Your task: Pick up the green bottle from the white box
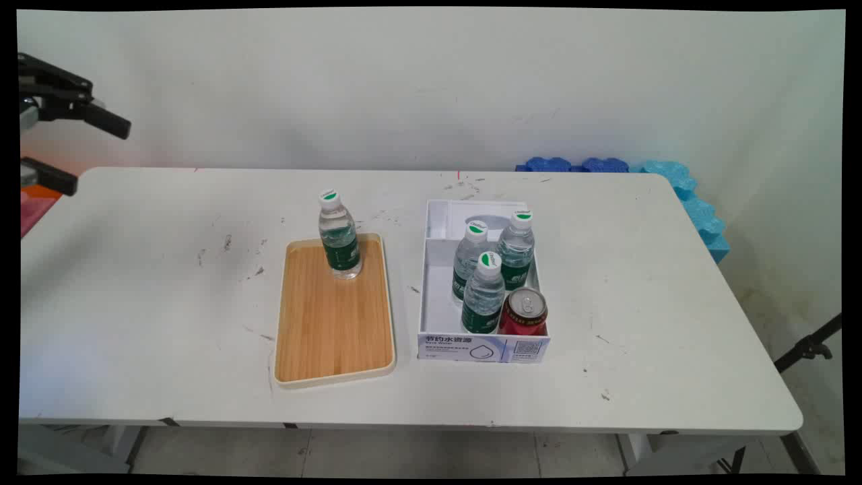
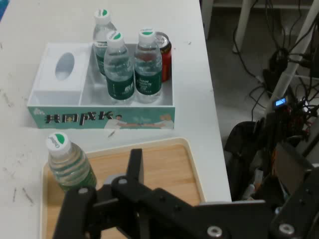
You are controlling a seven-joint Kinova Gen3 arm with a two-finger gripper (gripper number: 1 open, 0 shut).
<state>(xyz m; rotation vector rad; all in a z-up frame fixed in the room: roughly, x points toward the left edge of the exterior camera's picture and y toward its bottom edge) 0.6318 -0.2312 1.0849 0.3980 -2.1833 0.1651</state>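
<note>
The gripper (image 1: 64,151) hangs spread apart and empty, high off the table's (image 1: 673,323) left end. Nearest is the upright bottle (image 1: 339,236) on the tray's (image 1: 333,350) far end; the box (image 1: 479,347), right of the tray, holds three bottles and a can (image 1: 524,312).

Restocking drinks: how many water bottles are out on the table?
4: one stands on the wooden tray, three stand in the white box beside a red can. None seem hidden.
</note>
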